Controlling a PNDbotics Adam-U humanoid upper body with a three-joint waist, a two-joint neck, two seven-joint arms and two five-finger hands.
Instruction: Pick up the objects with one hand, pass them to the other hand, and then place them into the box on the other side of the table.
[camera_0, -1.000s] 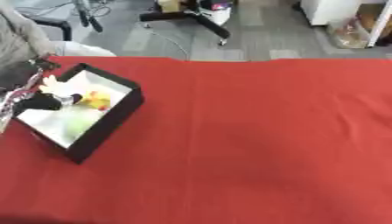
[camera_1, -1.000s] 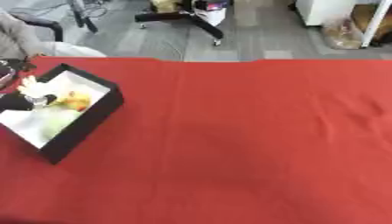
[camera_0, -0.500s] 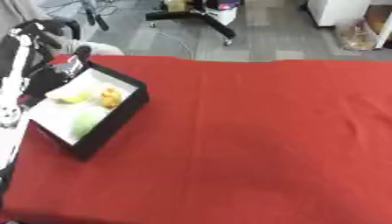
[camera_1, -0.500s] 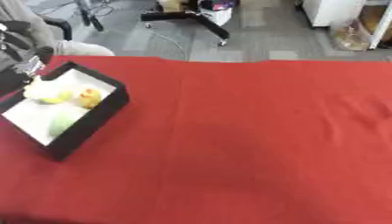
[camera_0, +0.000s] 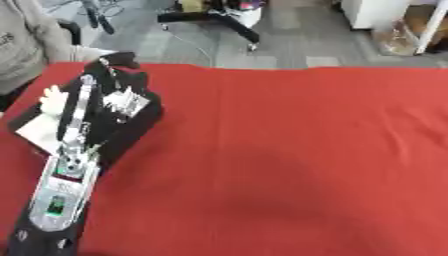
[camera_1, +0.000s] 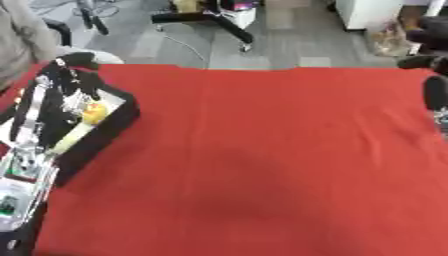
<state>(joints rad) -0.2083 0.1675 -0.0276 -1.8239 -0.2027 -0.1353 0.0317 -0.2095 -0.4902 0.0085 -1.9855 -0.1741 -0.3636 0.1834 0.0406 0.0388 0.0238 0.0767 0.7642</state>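
1. The box (camera_1: 109, 120) sits at nine o'clock on the red table (camera_0: 289, 150), with yellow objects (camera_1: 92, 114) inside it.
2. The left hand (camera_0: 118, 65) hovers over the box; I cannot tell its fingers' state.
3. The right hand (camera_1: 435, 92) shows at three o'clock, fingers unclear; by my judgement the table holds nothing left to move.

Box sitting at the left edge of the bench, left arm lying over it

The box (camera_1: 109, 122) is resting on the bench (camera_0: 289, 150) toward its far left side, with a small rounded object (camera_1: 93, 113) lying inside it. The left arm is stretching up from the lower left corner across the box, its robot hand (camera_0: 118, 67) hanging over the box's far end. The right robot hand (camera_1: 434, 95) is showing at the right edge, well apart from the box. Behind the bench, a wheeled chair base (camera_0: 214, 22) is standing on the floor
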